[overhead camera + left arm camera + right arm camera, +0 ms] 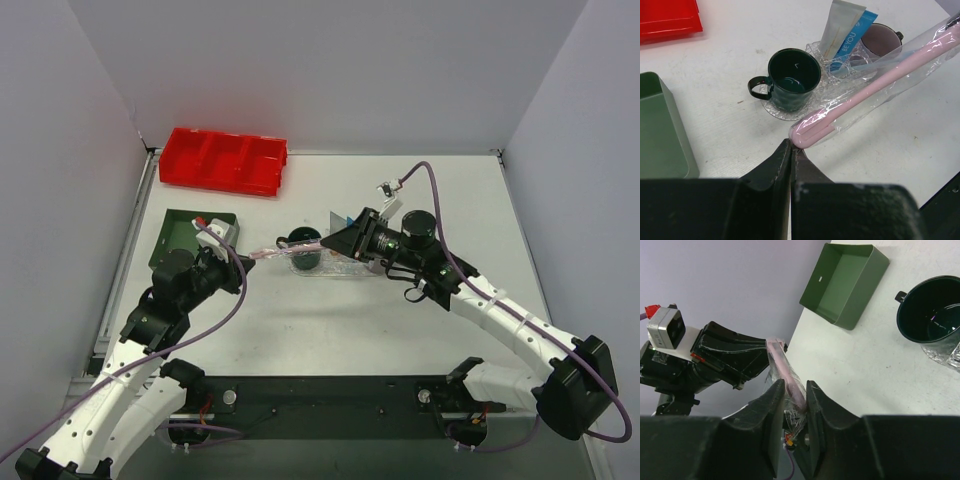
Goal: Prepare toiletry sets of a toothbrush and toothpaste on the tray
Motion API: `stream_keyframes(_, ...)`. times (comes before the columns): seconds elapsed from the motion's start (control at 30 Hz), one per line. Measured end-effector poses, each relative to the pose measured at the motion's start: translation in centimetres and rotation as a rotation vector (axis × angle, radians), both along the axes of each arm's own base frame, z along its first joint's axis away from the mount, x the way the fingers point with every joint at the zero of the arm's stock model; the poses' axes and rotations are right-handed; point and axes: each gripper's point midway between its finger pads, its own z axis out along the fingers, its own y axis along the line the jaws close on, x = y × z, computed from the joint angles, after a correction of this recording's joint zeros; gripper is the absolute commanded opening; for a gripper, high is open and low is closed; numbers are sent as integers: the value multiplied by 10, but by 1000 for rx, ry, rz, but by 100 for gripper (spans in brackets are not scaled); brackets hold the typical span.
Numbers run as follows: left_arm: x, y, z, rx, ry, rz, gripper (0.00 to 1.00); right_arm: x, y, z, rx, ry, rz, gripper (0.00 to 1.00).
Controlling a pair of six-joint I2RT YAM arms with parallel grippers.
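Toothbrush [875, 87]: pink, sealed in a clear crinkled wrapper. It is held off the table between my two grippers, above the near side of the tray [772, 109], and is not yet set down.
Left gripper [792, 145]: jaws are pressed together, nipping the wrapper's end seam just past the pink handle.
Right gripper [795, 390]: jaws stand narrow on either side of the wrapped stem, with the film bunched between them. I read this as a pinch on the toothbrush.
Handling: I judge the brush light and stiff, and the film thin and slippery. A hold on the seam alone lets the brush swing or slide inside the sleeve.
Where to take hold: across the stem itself through the film, near mid-length, rather than on loose wrapper.
White-grey toothpaste [839, 27] and blue toothpaste [859, 31]: both stand on end at the tray's far part. I cannot tell whether they lean on the second mug [882, 39] or sit inside it.
Dark green mug [792, 75]: upright on the tray's near end.
Left wrist view only: shows the tubes, both mugs, and the brush running away from my jaws and out of the frame.
Right wrist view only: shows both grippers on one brush, the film crumpled at my right fingers, and the green tray [845, 280] behind.
Top view only: shows the layout, with the brush bridging the two arms, the tray at centre, and the red bin [225, 160] at the far left.
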Motion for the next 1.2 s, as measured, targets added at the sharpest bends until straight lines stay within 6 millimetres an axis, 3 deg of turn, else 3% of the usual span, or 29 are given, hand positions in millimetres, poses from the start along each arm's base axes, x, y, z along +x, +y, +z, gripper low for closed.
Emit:
stream_keyframes(0.07,0,0,0,0,0,1,0,0,0,0,2,2,0,31)
stream_keyframes(0.2,1,1,0,3,0,8,0,-1,0,-3,-1,11,-1,32)
stream_keyframes(0.4,3,4,-1,8,0,25,0,-2,-1,-9,-7,25,-2,18)
stream_keyframes(0.53,3,5,-3,13,6,29,0,-2,0,-7,5,31,-1,0)
stream_keyframes(0.6,2,5,-6,19,19,30,0,-3,1,-2,24,24,4,0)
stream_keyframes(0.73,1,4,-9,21,29,23,17,-6,3,5,45,9,16,0)
stream_keyframes(0.87,-2,-1,-7,10,24,-12,59,-5,0,8,47,0,13,0)
stream_keyframes(0.9,-3,-3,-4,1,16,-27,64,-4,-2,9,46,-3,9,0)
stream_keyframes(1.0,-11,-13,7,-39,-14,-90,73,2,-14,13,48,-18,-15,0)
stream_keyframes(1.2,-32,-42,24,-137,-39,-290,77,5,-45,30,59,-64,-40,0)
